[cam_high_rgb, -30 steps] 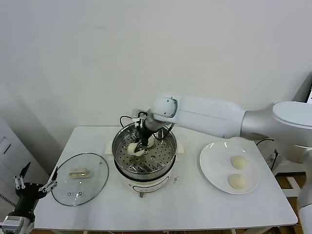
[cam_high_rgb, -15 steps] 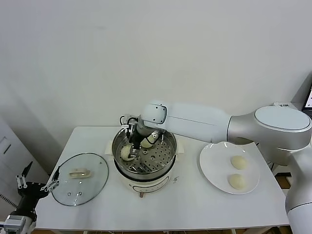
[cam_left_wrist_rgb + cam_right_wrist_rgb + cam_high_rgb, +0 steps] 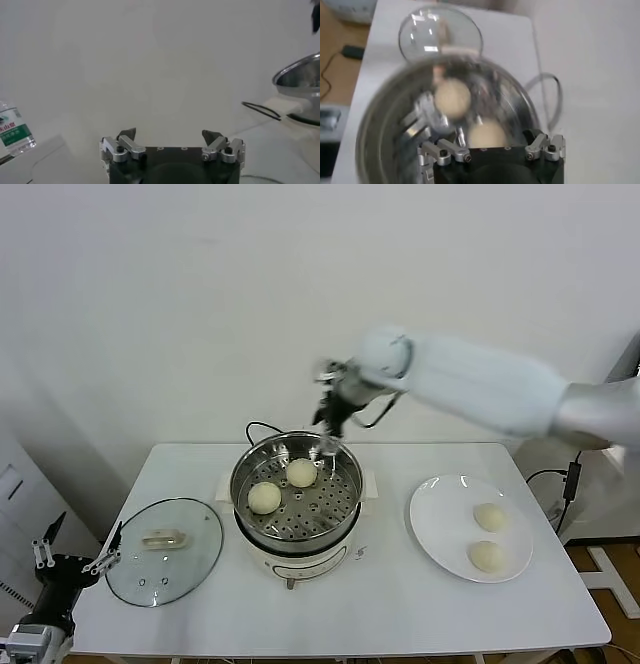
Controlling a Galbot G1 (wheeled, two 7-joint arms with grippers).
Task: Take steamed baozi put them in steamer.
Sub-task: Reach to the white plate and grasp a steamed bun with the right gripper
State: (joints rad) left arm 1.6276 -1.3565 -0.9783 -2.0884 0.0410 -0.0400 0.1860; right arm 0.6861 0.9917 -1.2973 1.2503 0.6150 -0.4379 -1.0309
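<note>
Baozi pair inside steamer; right tool raised above rear rim, released, empty; left tool parked, spread.

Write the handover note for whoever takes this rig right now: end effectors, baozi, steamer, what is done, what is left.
Right end effector: open, empty, above the far rim of the steamer.
Left end effector: open, empty, parked off the table's left edge, beside the glass lid.
Baozi: two lie apart on the steamer's perforated tray, one at left, one farther back. Two sit on the white plate, the far one and the near one.
Done: two of four buns are in the steamer.
Left: move both plate buns into the steamer. The lid lies flat on the table, left of the steamer.
</note>
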